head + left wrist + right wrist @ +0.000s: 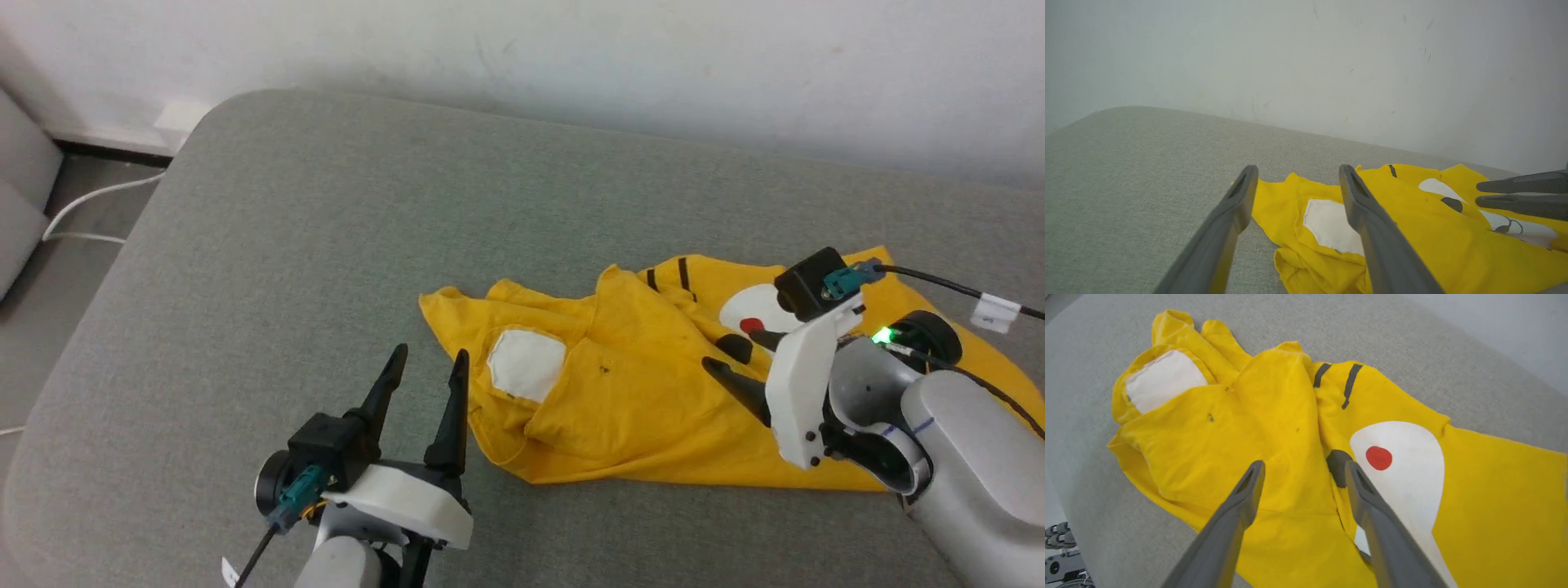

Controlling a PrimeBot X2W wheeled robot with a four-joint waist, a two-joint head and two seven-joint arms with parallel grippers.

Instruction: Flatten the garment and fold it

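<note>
Both hands released, nothing held. garment [637, 392] lies crumpled on the grey cushion [286, 245], long axis running from left hand [431, 353] to right hand [728, 348]. Right hand is over the flatter printed end, cloth under and ahead of its fingers. Left hand is off the cloth, bunched end with white patch [526, 363] just ahead-right of its tips. Right is nearer; can't tell where the collar points

Grey woven-fabric upholstered platform with rounded corner [326, 204] spanning foreground. Scuffed white plaster wall [571, 49] rising behind it. Thin white cable [82, 237] trailing over grey-brown floor [98, 212] at left, beside grey cushion edge [16, 196]. Soft even light falling.
</note>
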